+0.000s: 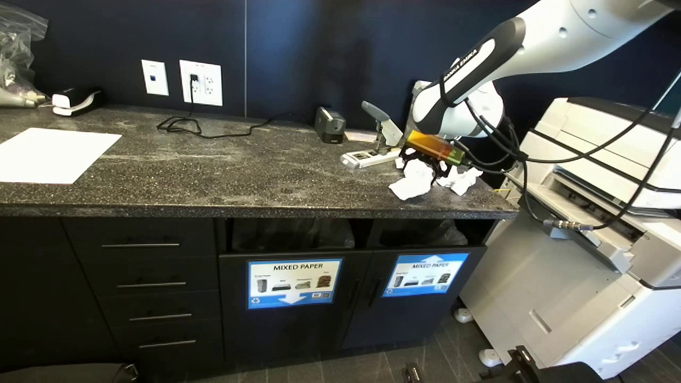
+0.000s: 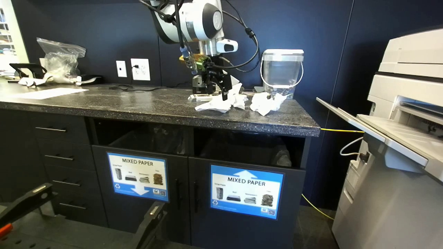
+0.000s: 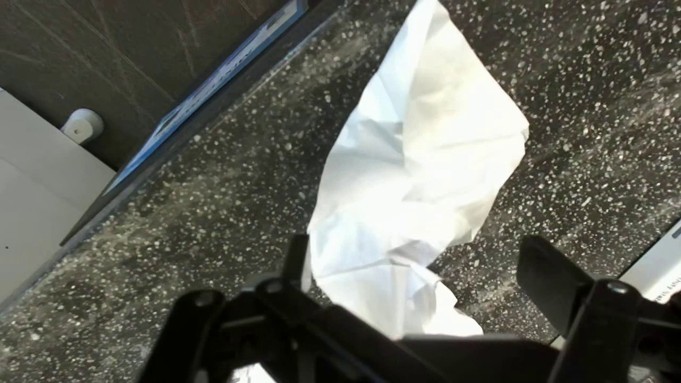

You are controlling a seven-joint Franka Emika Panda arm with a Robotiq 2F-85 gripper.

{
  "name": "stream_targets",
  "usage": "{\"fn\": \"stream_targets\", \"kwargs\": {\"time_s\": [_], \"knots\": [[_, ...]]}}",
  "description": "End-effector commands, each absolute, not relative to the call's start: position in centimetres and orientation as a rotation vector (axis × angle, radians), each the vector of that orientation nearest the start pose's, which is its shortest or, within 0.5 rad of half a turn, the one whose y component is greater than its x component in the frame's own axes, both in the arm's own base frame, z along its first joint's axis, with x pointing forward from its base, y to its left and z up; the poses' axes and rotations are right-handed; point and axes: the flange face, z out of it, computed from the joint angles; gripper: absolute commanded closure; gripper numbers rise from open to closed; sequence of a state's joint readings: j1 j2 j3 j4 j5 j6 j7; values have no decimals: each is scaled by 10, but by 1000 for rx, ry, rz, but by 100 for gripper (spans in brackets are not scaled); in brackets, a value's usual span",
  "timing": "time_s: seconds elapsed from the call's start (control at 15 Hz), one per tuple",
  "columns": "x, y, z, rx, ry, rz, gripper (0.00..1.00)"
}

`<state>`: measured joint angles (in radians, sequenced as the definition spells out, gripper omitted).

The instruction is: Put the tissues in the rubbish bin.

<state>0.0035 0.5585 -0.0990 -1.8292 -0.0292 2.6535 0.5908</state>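
1. Tissues lie on the counter, near its front edge, toward the printer corner.
2. Gripper: jaws stand wide apart astride one tissue, holding nothing.
3. Handling is likely light, soft, easily torn; the crumpled waist between the jaws seems the best hold.

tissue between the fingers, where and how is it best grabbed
Probably pinch the tissue across its creased, narrower part, coming from above: in the wrist view it stretches out long on the counter, and the open gripper appears to straddle that narrowing.
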Motion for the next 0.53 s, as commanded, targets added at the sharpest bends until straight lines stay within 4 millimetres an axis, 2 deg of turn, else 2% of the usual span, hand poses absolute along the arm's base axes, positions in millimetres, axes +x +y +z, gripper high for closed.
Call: {"fn": "stream_targets", "kwargs": {"time_s": [0.0, 0.47], "knots": [[693, -59, 249, -2969, 1051, -414, 0], [704, -66, 233, -3009, 1101, -388, 0]]}}
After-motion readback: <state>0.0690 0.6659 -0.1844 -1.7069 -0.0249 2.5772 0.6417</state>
